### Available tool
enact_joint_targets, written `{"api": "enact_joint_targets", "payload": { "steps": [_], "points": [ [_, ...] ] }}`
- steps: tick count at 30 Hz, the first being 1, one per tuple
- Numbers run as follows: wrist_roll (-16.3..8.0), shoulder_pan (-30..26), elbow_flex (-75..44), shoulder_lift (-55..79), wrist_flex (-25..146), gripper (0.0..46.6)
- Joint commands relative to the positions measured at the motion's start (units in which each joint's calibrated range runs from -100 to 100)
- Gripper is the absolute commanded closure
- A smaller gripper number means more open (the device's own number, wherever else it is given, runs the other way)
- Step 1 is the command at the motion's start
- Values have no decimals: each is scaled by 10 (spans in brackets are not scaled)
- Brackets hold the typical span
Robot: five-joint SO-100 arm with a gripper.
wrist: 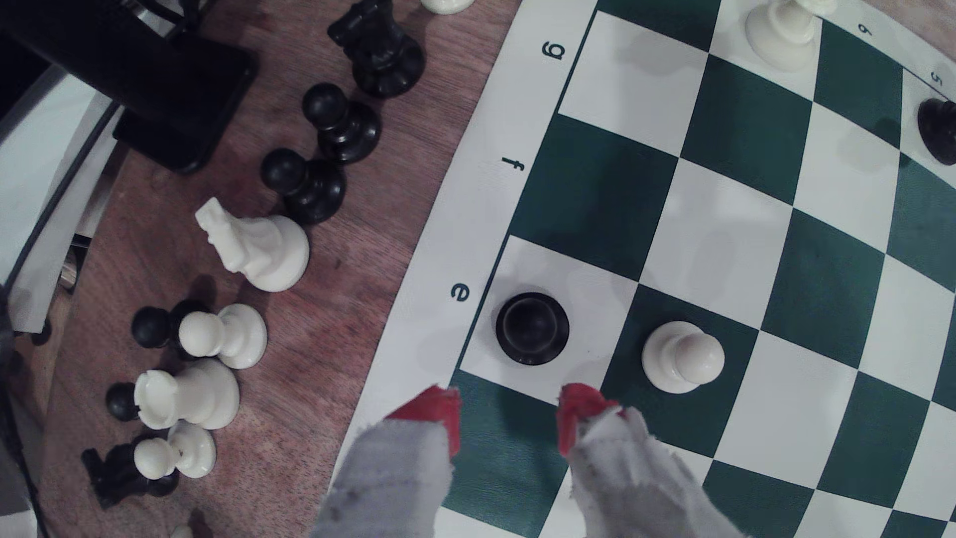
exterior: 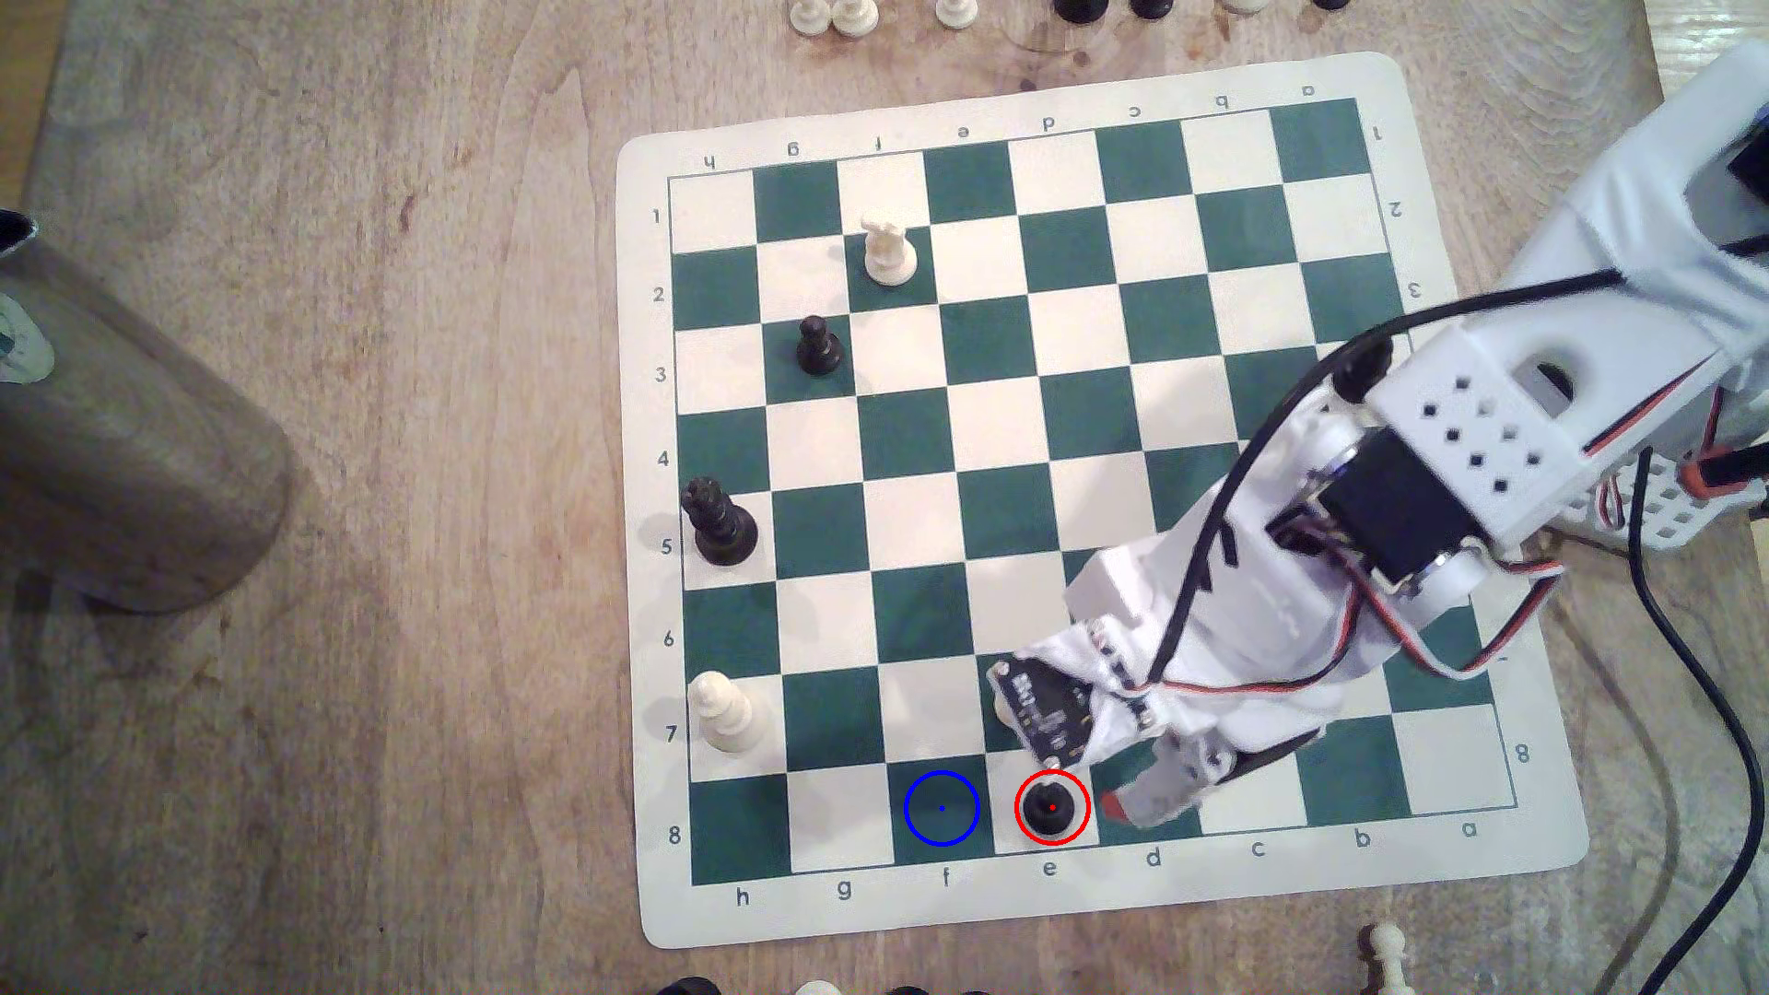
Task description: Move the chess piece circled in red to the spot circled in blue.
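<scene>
Red-tipped gripper [wrist: 509, 414], jaws spread and holding nothing, hovers over the d8 square just beside the black pawn [exterior: 1051, 807] on cream e8, at its 3 o'clock in the exterior view, while the blue-ringed green square f8 [exterior: 942, 809] lies at the pawn's 9 o'clock.

White pawn [wrist: 682, 356] on board; metal cylinder [exterior: 124, 431] well apart

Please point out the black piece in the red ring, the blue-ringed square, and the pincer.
black piece [exterior: 1051, 807], exterior view, on its round top.
blue-ringed square [exterior: 942, 808], exterior view, on its green middle.
pincer [wrist: 509, 408], wrist view, midway between its red tips.
</scene>
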Motion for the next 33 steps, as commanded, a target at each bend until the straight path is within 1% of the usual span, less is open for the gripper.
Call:
{"api": "enact_joint_targets", "payload": {
  "steps": [1, 4, 17, 33],
  "points": [
    [-3, -3, -62, 21, -22, 351],
    [-3, -2, -70, 41, -28, 344],
    [-3, 2, -91, 106, -66, 343],
    [-1, 13, -101, 147, -107, 365]
  ]
}}
